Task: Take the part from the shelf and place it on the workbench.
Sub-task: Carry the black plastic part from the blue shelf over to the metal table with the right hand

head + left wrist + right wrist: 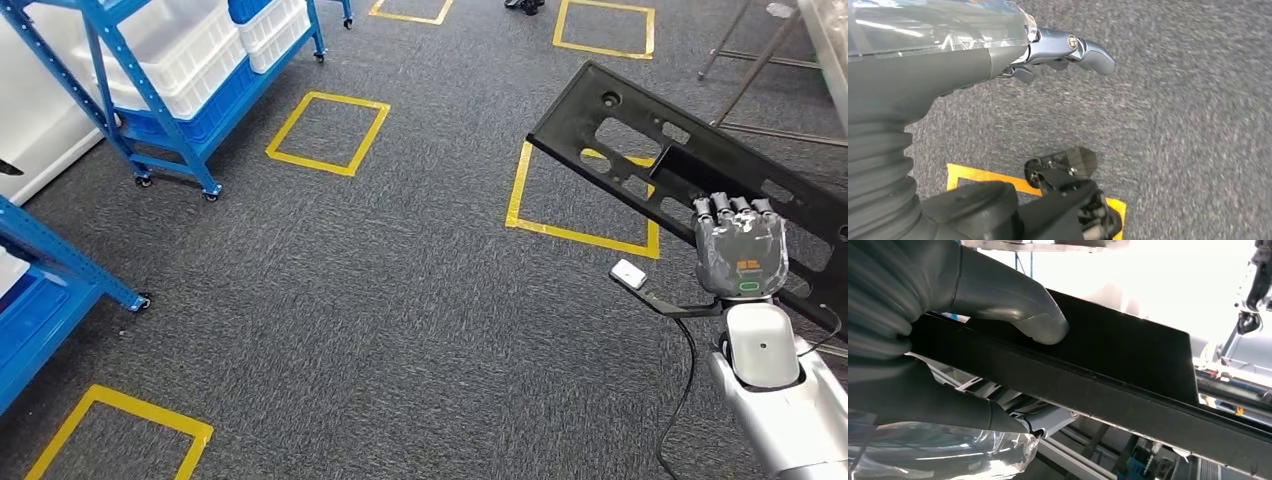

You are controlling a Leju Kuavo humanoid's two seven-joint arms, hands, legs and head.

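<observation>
Carrying a long black part (640, 150), flat and pierced with cut-outs, out over the grey carpet (400, 300) at the right of the scene. Gripped by the right hand (740, 250) near its middle, so one free length reaches out to the left and far side, over a yellow taped square (580, 215). Held roughly level with a slight tilt, probably to keep such a long, thin piece from swinging or catching while being moved. Fingers (735, 208) hooked over the near edge from above; in the right wrist view, thumb (1023, 310) pressed on one face of the panel and the other fingers wrapped beneath, so the edge sits clamped between them. Grasp near the middle of the part, so likely little leverage on the wrist.

Well apart from the blue shelves (160, 100) at the far left, with their white bins (190, 60); metal legs (745, 70) at the far right, perhaps the workbench, though not sure. Judged as mid-carry: part off the shelf, not yet set down.

Left hand (1058, 50) hanging over the carpet in its wrist view, holding nothing, fingers slightly curled and apart. Small white object (628, 273) on a bracket at the right wrist, just left of the right hand, and a black cable (690, 370) trailing near the right forearm.
</observation>
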